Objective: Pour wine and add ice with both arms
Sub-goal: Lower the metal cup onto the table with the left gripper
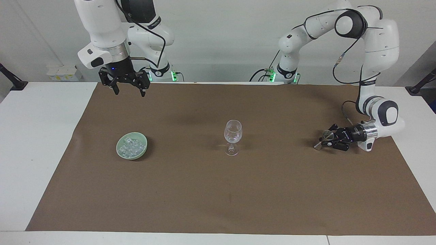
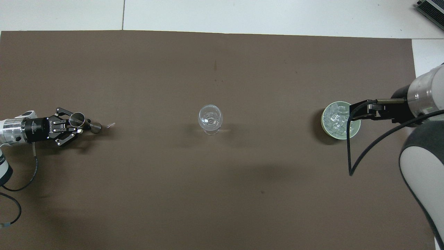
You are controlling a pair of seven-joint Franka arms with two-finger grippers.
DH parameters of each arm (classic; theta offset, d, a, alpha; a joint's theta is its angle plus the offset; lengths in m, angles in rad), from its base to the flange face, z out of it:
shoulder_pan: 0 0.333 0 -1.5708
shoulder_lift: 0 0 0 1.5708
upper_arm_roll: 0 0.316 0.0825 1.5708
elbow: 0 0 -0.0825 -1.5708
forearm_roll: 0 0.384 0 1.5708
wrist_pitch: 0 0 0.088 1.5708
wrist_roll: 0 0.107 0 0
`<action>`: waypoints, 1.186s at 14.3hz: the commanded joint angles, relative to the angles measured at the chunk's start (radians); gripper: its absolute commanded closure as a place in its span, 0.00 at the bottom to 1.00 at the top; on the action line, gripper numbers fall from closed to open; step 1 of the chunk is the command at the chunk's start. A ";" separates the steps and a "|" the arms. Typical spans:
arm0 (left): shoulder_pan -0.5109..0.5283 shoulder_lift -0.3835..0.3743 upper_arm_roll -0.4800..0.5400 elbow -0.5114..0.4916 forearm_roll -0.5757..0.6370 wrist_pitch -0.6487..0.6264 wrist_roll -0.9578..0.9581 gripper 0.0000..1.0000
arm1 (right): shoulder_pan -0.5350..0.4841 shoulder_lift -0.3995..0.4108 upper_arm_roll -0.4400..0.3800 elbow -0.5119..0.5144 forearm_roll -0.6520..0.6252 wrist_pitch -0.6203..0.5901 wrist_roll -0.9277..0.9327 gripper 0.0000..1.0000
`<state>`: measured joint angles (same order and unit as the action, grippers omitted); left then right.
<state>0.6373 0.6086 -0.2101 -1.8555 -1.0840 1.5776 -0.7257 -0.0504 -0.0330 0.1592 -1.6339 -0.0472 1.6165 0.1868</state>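
status: stemmed glass (image 1: 233, 137) stands upright at mid-table on the brown mat (image 1: 218, 190); no coloured liquid visible in it. the glints in its bowl can't be read as ice or reflections, so pour and ice steps both judged not confirmed.

ice (image 1: 132, 147): heap of clear cubes in the pale green bowl (image 1: 119, 150), toward the right arm's end of the table, well apart from the glass.

left gripper (image 1: 326, 140): low over the mat at the left arm's end, approx. horizontal, fingers clamped on a small steel jigger (image 2: 77, 119) with its mouth facing up. contents not visible.

right gripper (image 1: 129, 89): raised near its base, pointing down, fingers spread, holding nothing. overhead view shows it partly overlapping the bowl; facing view shows it well above, no contact.

remaining, est.: let go of jigger and back away; right arm to pick ice and drop into glass.
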 commanded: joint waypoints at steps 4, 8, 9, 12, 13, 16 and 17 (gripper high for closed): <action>0.005 0.019 -0.006 0.025 0.018 0.002 -0.001 0.74 | -0.019 -0.022 0.008 -0.021 0.018 -0.006 -0.026 0.00; 0.010 0.017 -0.006 0.027 0.019 -0.002 -0.004 0.56 | -0.019 -0.022 0.008 -0.021 0.018 -0.006 -0.026 0.00; 0.010 0.017 -0.006 0.027 0.024 -0.004 -0.004 0.54 | -0.019 -0.022 0.008 -0.021 0.018 -0.006 -0.027 0.00; 0.012 0.017 -0.006 0.055 0.053 -0.005 -0.018 0.33 | -0.020 -0.024 0.008 -0.020 0.018 -0.053 -0.029 0.00; 0.012 0.016 -0.006 0.058 0.062 -0.010 -0.021 0.24 | -0.017 -0.025 0.010 -0.018 0.018 -0.061 -0.030 0.00; 0.033 0.016 -0.006 0.091 0.107 -0.019 -0.020 0.10 | -0.022 -0.024 0.010 -0.024 0.018 0.001 -0.044 0.00; 0.035 0.014 -0.006 0.110 0.139 -0.030 -0.020 0.07 | -0.022 -0.025 0.008 -0.047 0.018 0.044 -0.059 0.00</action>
<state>0.6490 0.6089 -0.2085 -1.7962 -1.0016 1.5755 -0.7293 -0.0504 -0.0338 0.1599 -1.6352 -0.0472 1.5995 0.1802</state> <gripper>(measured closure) 0.123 0.000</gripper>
